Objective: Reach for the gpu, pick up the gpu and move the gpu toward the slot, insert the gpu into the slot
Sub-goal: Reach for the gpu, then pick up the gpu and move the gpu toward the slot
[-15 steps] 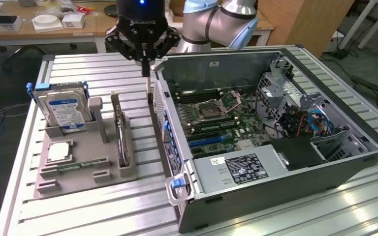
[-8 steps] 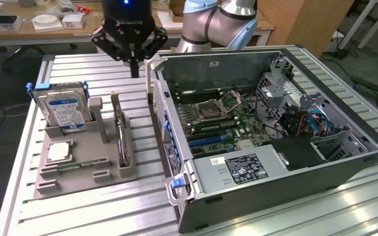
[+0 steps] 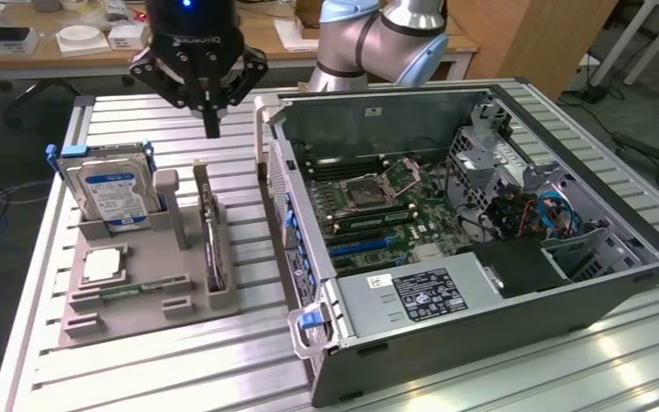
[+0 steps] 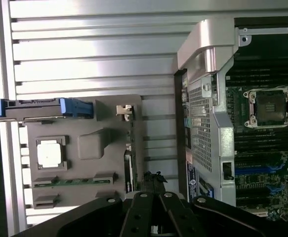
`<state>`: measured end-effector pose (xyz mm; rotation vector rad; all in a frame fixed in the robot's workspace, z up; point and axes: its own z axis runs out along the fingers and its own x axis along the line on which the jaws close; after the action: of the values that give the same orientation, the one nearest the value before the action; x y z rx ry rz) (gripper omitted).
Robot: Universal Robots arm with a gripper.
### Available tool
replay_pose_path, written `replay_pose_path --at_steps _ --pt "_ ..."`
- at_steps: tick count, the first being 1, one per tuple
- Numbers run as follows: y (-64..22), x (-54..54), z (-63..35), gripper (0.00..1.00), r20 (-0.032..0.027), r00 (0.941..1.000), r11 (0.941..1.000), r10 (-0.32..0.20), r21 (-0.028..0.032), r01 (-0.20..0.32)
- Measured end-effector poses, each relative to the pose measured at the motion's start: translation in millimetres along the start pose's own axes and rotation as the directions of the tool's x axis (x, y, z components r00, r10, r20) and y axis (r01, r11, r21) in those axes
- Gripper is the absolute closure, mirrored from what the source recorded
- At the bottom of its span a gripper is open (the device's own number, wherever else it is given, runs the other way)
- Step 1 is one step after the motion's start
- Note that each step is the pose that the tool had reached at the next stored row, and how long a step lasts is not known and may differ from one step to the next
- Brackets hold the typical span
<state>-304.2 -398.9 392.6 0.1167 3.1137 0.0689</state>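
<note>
The gpu (image 3: 208,230) stands on its edge in a grey holder tray (image 3: 147,292) on the exterior view's left, a thin dark card with a metal bracket at its far end. My gripper (image 3: 210,124) hangs above the far end of the card, well clear of it, fingers together and pointing down with nothing held. In the wrist view the gpu (image 4: 129,165) shows edge-on along the holder, just ahead of my gripper (image 4: 151,183). The blue slot (image 3: 359,246) lies on the green motherboard inside the open computer case, and appears in the wrist view as the blue slot (image 4: 255,170).
A silver hard drive (image 3: 110,190) with a blue-white label stands upright in the holder. A processor chip (image 3: 100,264) and a green memory stick (image 3: 147,286) lie beside it. The case wall (image 3: 287,215) rises between holder and motherboard. The square processor socket (image 3: 381,183) sits mid-board.
</note>
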Motion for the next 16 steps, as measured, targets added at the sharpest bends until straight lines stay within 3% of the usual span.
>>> replay_pose_path --at_steps 10,16 --pt "-2.1 28.7 -0.7 0.90 0.0000 1.0000 1.0000 0.000 0.0000 0.000" --pt "-2.4 31.6 -0.8 0.90 0.0000 1.0000 1.0000 0.000 0.0001 0.000"
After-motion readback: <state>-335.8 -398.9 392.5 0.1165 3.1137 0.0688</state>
